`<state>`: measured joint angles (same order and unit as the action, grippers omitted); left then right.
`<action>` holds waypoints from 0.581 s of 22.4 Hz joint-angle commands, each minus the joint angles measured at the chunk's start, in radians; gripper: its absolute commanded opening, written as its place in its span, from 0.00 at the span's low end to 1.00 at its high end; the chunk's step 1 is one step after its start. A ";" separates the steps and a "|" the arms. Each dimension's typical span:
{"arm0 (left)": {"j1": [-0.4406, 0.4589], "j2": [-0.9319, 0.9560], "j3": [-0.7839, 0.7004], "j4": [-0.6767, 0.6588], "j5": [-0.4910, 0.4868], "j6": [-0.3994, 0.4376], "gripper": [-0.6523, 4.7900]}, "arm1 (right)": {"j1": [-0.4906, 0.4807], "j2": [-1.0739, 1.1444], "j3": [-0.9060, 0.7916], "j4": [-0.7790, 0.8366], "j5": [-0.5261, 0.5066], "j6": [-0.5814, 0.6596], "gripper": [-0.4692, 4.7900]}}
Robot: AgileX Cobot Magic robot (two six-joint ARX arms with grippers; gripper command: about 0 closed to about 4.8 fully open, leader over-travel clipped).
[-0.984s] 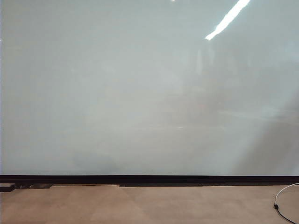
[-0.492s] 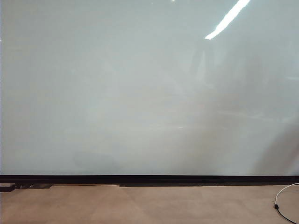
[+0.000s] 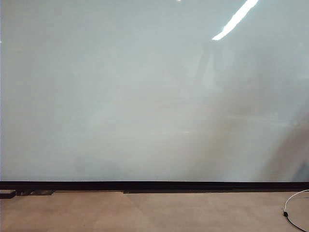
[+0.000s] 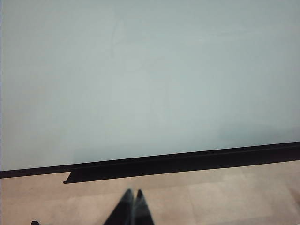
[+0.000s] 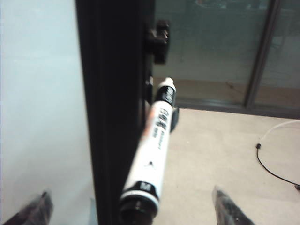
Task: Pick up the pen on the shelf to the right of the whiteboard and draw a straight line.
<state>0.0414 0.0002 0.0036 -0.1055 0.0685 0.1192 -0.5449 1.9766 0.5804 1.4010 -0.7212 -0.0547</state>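
Right gripper (image 5: 131,206) is spread wide, fingertips (image 5: 35,208) on either side of the pen (image 5: 152,154), nothing pinched yet. Pen sits between the jaws, against the whiteboard's (image 5: 37,93) black side frame (image 5: 110,93), long axis running straight away from my wrist. I'd say close across the barrel. Left gripper (image 4: 132,208) pressed together, parked low before the board, well apart from the pen.
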 commanded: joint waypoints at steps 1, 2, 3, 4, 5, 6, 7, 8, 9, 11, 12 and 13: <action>0.000 0.000 0.003 0.009 0.003 0.001 0.11 | 0.002 0.033 0.027 0.014 0.013 -0.005 0.93; 0.000 0.000 0.003 0.009 0.003 0.001 0.11 | 0.002 0.040 0.030 0.015 0.015 -0.005 0.93; 0.000 0.000 0.003 0.009 0.003 0.001 0.11 | 0.003 0.050 0.035 0.015 0.017 -0.004 0.93; 0.000 0.000 0.003 0.009 0.003 0.001 0.11 | 0.004 0.051 0.035 0.015 0.025 -0.003 0.93; 0.000 0.000 0.003 0.009 0.003 0.001 0.11 | 0.006 0.051 0.035 0.015 0.028 -0.003 0.93; 0.000 0.000 0.003 0.009 0.003 0.001 0.11 | 0.005 0.051 0.037 0.015 0.032 -0.003 0.93; 0.000 0.000 0.003 0.009 0.003 0.001 0.11 | 0.005 0.051 0.044 0.015 0.038 -0.002 0.93; 0.000 0.000 0.003 0.009 0.003 0.001 0.11 | 0.005 0.051 0.049 0.015 0.043 0.002 0.93; 0.000 0.000 0.003 0.009 0.003 0.001 0.11 | 0.006 0.051 0.060 0.015 0.042 0.009 0.93; 0.000 0.000 0.003 0.009 0.003 0.001 0.11 | 0.008 0.051 0.069 0.015 0.043 0.010 0.93; 0.000 0.000 0.003 0.009 0.003 0.001 0.11 | 0.011 0.051 0.072 0.015 0.043 0.010 0.93; 0.000 0.000 0.003 0.009 0.003 0.001 0.11 | 0.014 0.051 0.076 0.015 0.050 0.010 0.93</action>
<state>0.0414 0.0002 0.0036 -0.1055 0.0689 0.1192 -0.5346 2.0312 0.6514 1.3991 -0.6777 -0.0479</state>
